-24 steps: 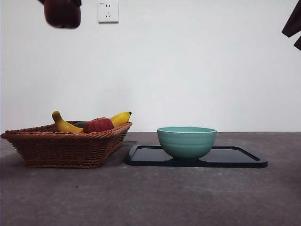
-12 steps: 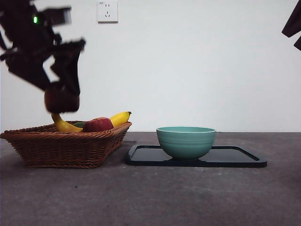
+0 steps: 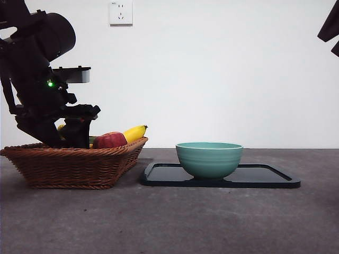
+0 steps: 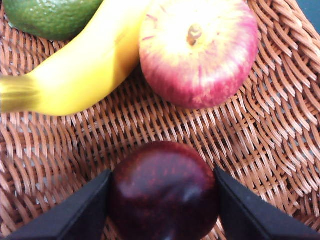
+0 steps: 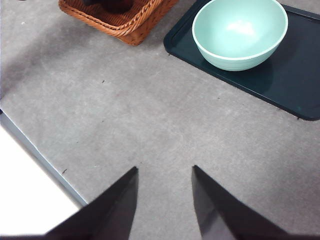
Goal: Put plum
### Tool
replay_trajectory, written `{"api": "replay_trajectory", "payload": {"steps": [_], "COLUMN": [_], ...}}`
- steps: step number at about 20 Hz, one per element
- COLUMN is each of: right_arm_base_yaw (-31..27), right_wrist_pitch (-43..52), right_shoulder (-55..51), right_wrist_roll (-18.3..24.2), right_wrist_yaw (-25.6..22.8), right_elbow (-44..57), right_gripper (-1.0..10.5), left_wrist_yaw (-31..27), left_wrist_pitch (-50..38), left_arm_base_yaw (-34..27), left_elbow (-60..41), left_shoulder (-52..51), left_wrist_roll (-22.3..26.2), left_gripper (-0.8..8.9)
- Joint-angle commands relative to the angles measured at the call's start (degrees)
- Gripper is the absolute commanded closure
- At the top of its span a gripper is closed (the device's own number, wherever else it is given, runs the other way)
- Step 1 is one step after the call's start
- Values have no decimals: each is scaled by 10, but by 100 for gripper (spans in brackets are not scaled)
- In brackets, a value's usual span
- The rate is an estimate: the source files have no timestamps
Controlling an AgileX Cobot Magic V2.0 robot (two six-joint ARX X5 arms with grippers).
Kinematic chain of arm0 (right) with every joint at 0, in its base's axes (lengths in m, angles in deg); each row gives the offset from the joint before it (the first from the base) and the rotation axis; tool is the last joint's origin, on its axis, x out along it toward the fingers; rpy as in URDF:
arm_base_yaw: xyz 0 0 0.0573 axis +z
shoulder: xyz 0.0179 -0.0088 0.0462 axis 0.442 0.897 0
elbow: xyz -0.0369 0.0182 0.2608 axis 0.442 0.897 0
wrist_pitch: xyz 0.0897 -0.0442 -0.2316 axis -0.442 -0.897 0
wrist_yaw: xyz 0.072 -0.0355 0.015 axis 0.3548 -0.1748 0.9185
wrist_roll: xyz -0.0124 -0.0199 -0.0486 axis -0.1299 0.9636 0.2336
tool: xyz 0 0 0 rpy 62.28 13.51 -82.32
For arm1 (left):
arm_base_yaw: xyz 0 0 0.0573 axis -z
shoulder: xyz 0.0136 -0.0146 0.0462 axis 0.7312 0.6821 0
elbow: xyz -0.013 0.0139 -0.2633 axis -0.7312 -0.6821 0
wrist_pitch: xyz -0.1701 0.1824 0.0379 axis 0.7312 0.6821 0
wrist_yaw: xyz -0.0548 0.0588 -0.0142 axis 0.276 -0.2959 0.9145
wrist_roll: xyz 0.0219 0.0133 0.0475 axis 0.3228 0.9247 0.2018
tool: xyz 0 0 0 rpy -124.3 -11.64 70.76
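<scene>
I have the left tool [image 4: 162, 200] down inside the basket [image 3: 74, 166], at the left of the front view, with its two jaws closed against the sides of the plum [image 4: 164, 190]. In the left wrist view the plum sits low and centred in the frame, right over the wicker floor; I cannot tell whether it already touches the weave. An apple [image 4: 199, 50] lies above it in that frame with bare wicker between them, a banana [image 4: 75, 75] runs across the upper left, and a green fruit [image 4: 50, 17] fills the top left corner.

My judgement is that this is the release step. I would ease down until the plum rests on the weave, then spread the jaws slowly and evenly so it does not roll toward the apple. After that, lift straight up, clear of the rim.

The right tool [image 5: 164, 200] waits over bare surface [image 5: 150, 125], jaws apart and holding nothing, with the bowl [image 5: 240, 32] and tray [image 5: 290, 85] toward the upper right of its frame.
</scene>
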Motion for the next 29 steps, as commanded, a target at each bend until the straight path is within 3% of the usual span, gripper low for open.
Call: {"api": "replay_trajectory", "payload": {"steps": [1,3,6,11,15,19,27,29], "right_arm_base_yaw": [3,3,3,3,3,3,3,3], "right_wrist_pitch": [5,5,5,6,6,6,10,10], "right_shoulder": [3,3,3,3,3,3,3,3], "right_wrist_roll": [-9,-9,-9,-9,-9,-10,-15,-15], "right_wrist_yaw": [-2,-4,-4,-4,-19,-19,-19,-19], "right_elbow": [-3,-3,-3,-3,-3,-3,-3,-3], "right_gripper": [775,775,775,775,775,775,775,775], "left_wrist_yaw": [-2,-2,-2,1,118,193,335,347], "left_wrist_pitch": [4,12,16,49,118,190,334,346], "left_arm_base_yaw": [0,0,1,10,30,35,35,35], "left_elbow": [5,5,7,7,7,7,7,7], "left_shoulder": [13,13,-6,-130,-254,-336,-406,-406], "left_wrist_roll": [5,3,-4,-15,-40,-47,-32,-25], "left_gripper": [452,373,374,376,380,380,383,386]}}
